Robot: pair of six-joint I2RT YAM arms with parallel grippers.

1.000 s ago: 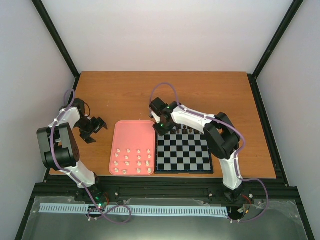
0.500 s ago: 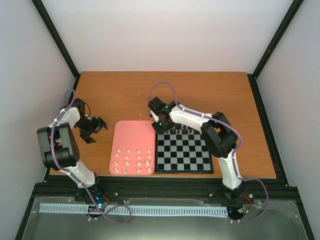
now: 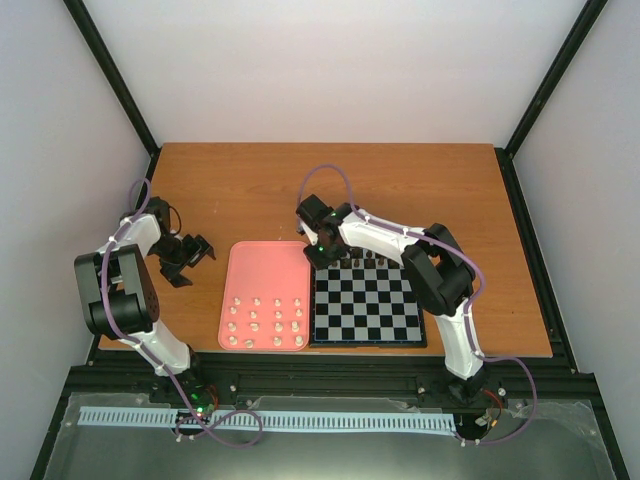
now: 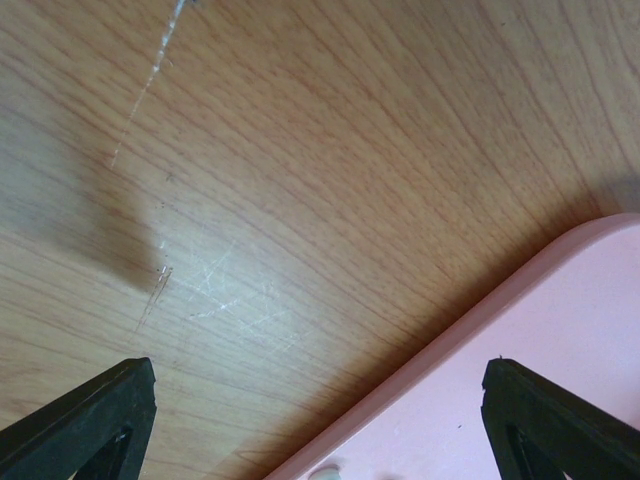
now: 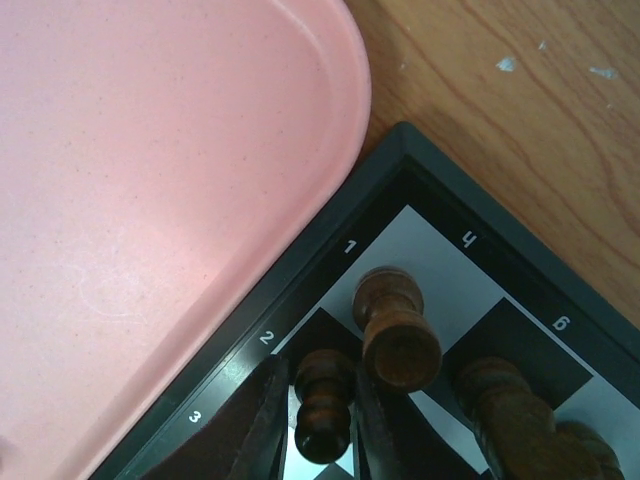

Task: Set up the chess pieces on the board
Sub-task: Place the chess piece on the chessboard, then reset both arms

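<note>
The left claw (image 4: 318,365) hangs low over bare table (image 3: 250,190), just left of the tray (image 3: 265,262). Its fingers are spread wide and hold nothing. In its wrist view the tray's rounded corner fills the lower right, and the top of one pale piece peeks in at the bottom edge.

The tray lies flat, its right side against the board (image 3: 365,312). The white pieces (image 3: 266,320) stand in short rows in its near half; its far half is bare.

The right claw (image 5: 320,366) is down at the board's far left corner, next to the tray's edge. It is narrow, with one finger on each side of a dark pawn (image 5: 322,405) on the square by the rim's "2". I cannot tell whether the fingers pinch the pawn or only flank it. Just beyond it, a taller dark piece (image 5: 400,335) stands upright on the pale corner square by "1".

To the right, more dark pieces (image 3: 370,260) line the board's far edge. The near rows are bare checks.
</note>
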